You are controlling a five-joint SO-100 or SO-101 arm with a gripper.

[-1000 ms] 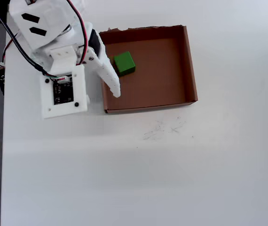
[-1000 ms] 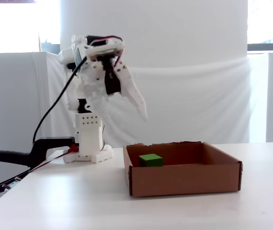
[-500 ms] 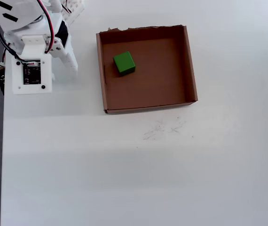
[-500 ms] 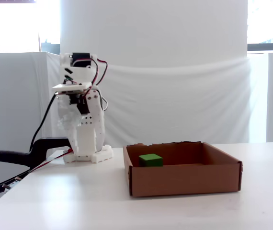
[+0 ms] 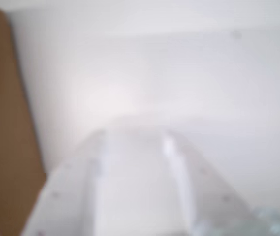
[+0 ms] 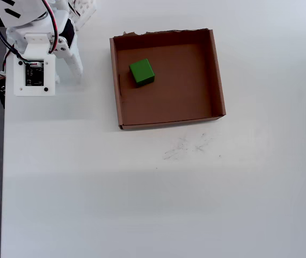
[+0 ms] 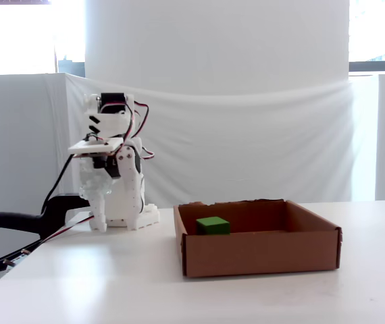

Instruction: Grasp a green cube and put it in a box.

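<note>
The green cube lies inside the box, in its upper left part in the overhead view; in the fixed view the green cube shows just over the front wall of the box. My gripper is folded down by the arm's base, left of the box and apart from it. It hangs close to the base in the fixed view. The wrist view is blurred: the white gripper looks shut with nothing held, and a brown strip of the box fills the left edge.
The arm's hand with its circuit board hangs at the table's upper left corner. A black clamp and cables hang at the left table edge. Faint pencil scribbles mark the table below the box.
The arm has pulled back from over the box's left wall and folded down to its base at the left. The green cube has stayed where it lay in the box.
</note>
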